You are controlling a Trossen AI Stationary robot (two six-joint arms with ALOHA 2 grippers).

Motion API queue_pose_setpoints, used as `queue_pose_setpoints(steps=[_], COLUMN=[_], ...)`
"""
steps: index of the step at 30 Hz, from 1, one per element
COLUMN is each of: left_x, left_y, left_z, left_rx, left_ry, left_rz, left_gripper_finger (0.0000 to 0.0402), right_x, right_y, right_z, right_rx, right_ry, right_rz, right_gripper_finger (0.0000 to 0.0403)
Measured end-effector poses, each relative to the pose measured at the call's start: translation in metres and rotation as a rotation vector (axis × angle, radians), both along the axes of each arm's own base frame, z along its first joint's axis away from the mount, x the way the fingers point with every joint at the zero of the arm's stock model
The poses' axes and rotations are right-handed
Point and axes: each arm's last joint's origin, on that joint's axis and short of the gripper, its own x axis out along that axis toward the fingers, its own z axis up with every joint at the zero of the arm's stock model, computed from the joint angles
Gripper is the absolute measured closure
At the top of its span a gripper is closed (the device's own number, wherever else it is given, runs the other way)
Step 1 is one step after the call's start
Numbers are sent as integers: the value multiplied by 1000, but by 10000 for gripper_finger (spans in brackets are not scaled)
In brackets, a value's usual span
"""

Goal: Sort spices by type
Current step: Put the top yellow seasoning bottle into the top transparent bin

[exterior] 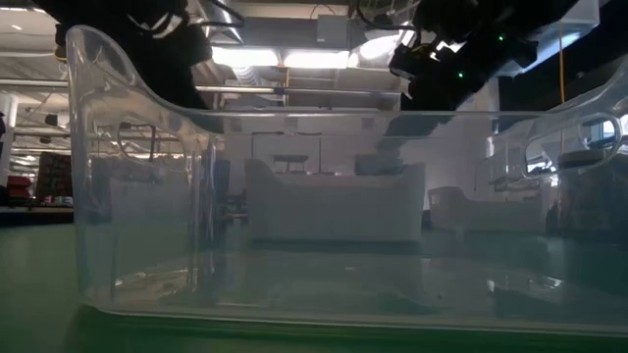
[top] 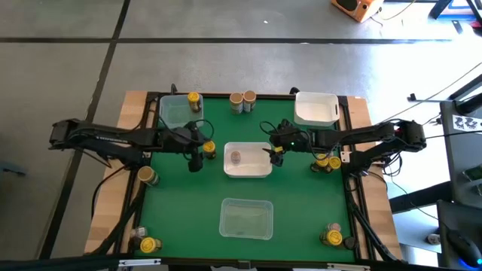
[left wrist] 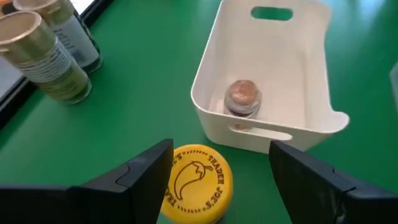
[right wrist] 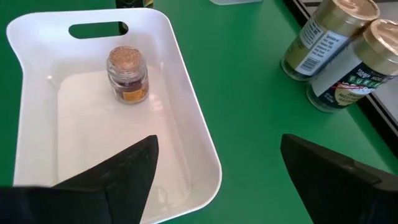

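Bin point(top: 248, 172) in the middle of the green mat point(top: 188, 211) — white, rectangular, handle slots at its ends, taken as the landmark here. Sitting upright inside it, one small jar with a cork-coloured lid point(right wrist: 127, 74), nearer one end, clear of the walls.

Left gripper point(left wrist: 217, 180) hanging just beside the bin's left side, fingers part open, with a yellow-lidded spice jar point(left wrist: 196, 183) sitting between them, lid printed with a chili pepper; can't tell if either finger touches it. Not clamped, anyway.

Right gripper point(right wrist: 217, 180) hovering over the bin's right edge, fingers wide apart, nothing between them but bin rim and mat.

Beyond the bin at the far table edge, two tan-lidded jars point(top: 242, 100) standing side by side, touching or nearly so. Far-left of the bin, a clear bin point(top: 179, 111) with a yellow-lidded jar at its corner point(top: 194, 98). Far-right, another white bin point(top: 316, 108). Right of the landmark bin, a little cluster of yellow lids point(top: 326, 162) under the right arm. Nearer the front edge, a clear bin point(top: 245, 218), plus yellow-lidded jars at both front corners point(top: 148, 245) point(top: 332, 237).
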Motion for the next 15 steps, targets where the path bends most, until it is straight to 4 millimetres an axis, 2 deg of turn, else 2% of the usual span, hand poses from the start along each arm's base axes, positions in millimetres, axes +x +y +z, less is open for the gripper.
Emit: queue_pose_setpoints(steps=[7, 15], left_x=[2, 1], left_y=[2, 2], left_z=[-5, -6], left_rx=[58, 42], left_ry=[43, 48], left_rz=[45, 56], left_gripper_finger=[139, 139], right_x=[0, 0], right_y=[0, 0], right_z=[0, 0], right_rx=[0, 1], right_ry=[5, 5], right_rz=[0, 0], right_gripper_finger=[66, 66])
